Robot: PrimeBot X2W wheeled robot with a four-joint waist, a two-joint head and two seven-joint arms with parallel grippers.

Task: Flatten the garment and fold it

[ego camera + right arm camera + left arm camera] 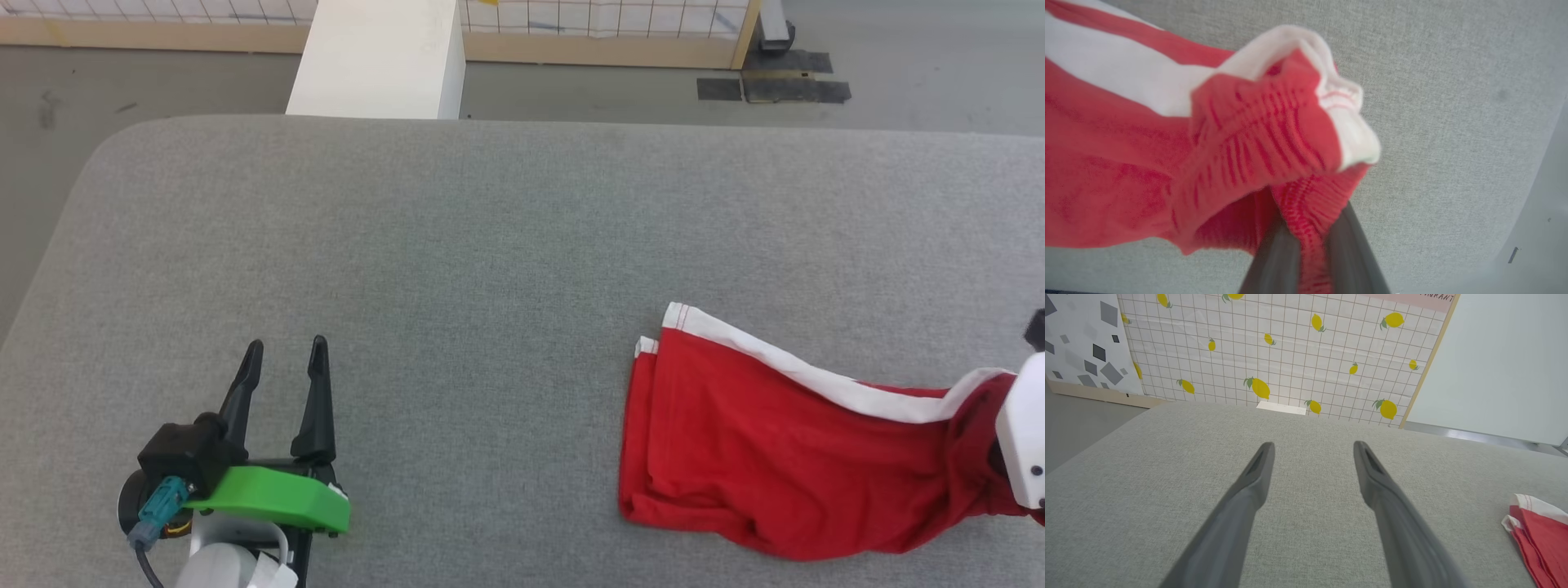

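bench first: grey padded cloth spreads under both your jaws. garment next, red with a white side stripe, lies bunched on it, well off to the right of your left jaws, its hem end the nearer to them. its ribbed waistband end gathers into your right jaws. those right jaws are clenched on that waistband, dark fingers pressed to either side of the fabric. your left jaws stand released, spread wide over bare bench.
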